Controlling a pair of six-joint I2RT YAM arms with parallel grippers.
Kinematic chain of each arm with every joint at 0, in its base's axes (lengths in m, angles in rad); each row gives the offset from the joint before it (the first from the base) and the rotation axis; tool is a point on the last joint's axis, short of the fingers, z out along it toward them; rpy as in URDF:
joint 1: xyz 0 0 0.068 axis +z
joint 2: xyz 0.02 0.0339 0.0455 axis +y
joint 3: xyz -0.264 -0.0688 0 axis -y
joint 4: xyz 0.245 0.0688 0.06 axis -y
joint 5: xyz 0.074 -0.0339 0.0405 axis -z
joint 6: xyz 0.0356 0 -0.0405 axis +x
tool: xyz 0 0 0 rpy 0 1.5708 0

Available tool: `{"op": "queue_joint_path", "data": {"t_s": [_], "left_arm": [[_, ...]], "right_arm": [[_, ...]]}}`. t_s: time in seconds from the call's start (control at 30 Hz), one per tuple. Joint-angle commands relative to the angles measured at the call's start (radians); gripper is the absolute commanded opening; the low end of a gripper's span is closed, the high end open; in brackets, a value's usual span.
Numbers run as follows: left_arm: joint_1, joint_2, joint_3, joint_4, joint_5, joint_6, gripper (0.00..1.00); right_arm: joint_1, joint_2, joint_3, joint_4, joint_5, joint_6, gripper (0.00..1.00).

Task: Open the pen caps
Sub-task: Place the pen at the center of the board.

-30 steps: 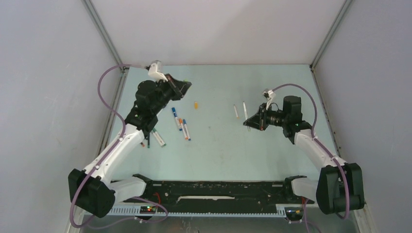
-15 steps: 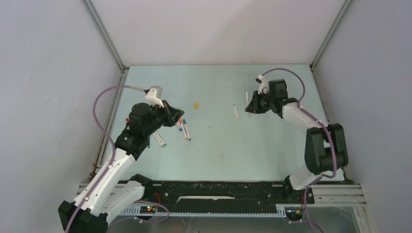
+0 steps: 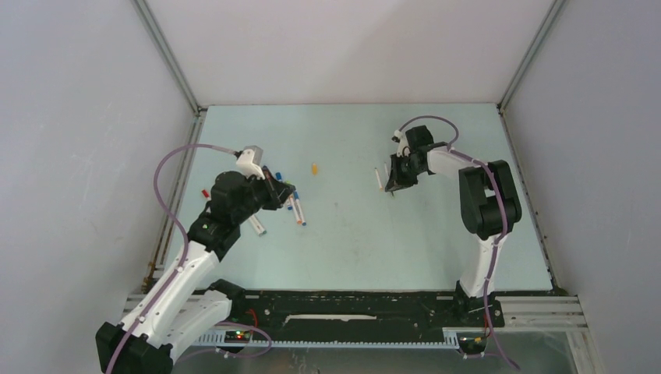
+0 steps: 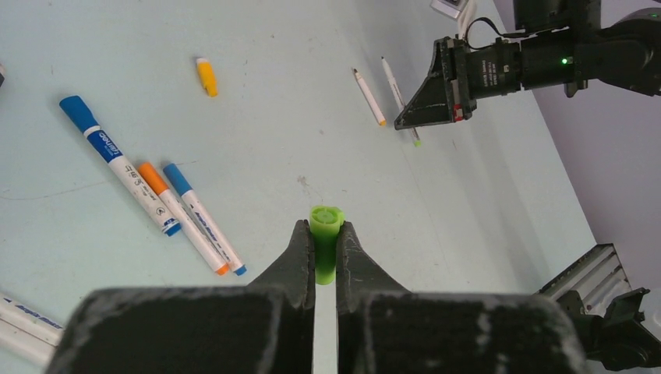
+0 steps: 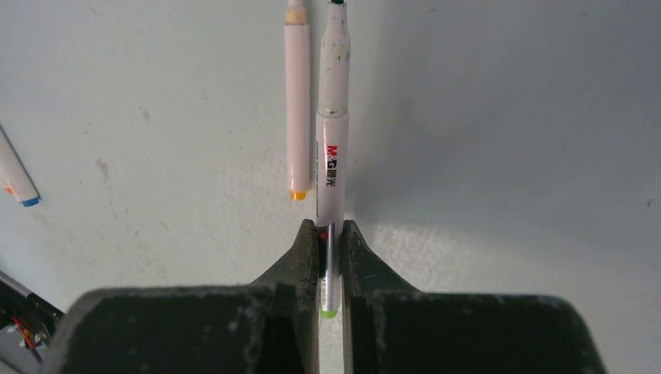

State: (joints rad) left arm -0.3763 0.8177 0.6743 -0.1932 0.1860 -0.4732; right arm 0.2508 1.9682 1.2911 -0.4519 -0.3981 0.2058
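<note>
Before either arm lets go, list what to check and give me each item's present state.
1. Left fingers clamped on the green cap: ok.
2. Right fingers clamped on the pen, near its green end: ok.
3. Cap off that pen: ok, its writing tip is bare.
4. Held pen apart from the orange-ended pen beside it: ok, though the gap is narrow.
5. Held pen resting on the table: cannot tell.

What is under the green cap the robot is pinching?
Just bare table around the green cap, which the left fingers pinch. Its lower end shows between them, with bare table just below.
</note>
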Motion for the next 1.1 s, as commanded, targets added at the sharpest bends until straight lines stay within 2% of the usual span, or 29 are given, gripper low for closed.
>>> {"op": "queue_joint_path", "data": {"t_s": [0.0,0.3,0.5,0.6,0.87,1.0,1.07], "left_arm": [[0.005,0.001,-0.009,0.053,-0.012,-0.002,0.0],[0.005,0.017,-0.022,0.082,0.017,-0.029,0.01],[0.005,0.024,-0.053,0.162,0.096,-0.09,0.07],[0.005,0.042,-0.061,0.188,0.128,-0.119,0.11],[0.005,0.142,-0.025,0.236,0.167,-0.166,0.09],[0.004,0.234,0.017,0.201,0.161,-0.177,0.08],[0.003,0.29,0.049,0.159,0.151,-0.176,0.08]], "right_arm": [[0.0,0.023,0.056,-0.039,0.05,0.019,0.0],[0.011,0.05,0.064,-0.052,0.077,0.018,0.12],[0.01,0.043,0.064,-0.058,0.081,0.013,0.21],[0.01,0.027,0.064,-0.064,0.073,0.006,0.25],[0.012,-0.079,0.049,-0.079,0.045,-0.034,0.32],[0.009,-0.168,0.044,-0.112,-0.026,-0.131,0.35],[0.002,-0.221,0.044,-0.149,-0.105,-0.253,0.36]]}}
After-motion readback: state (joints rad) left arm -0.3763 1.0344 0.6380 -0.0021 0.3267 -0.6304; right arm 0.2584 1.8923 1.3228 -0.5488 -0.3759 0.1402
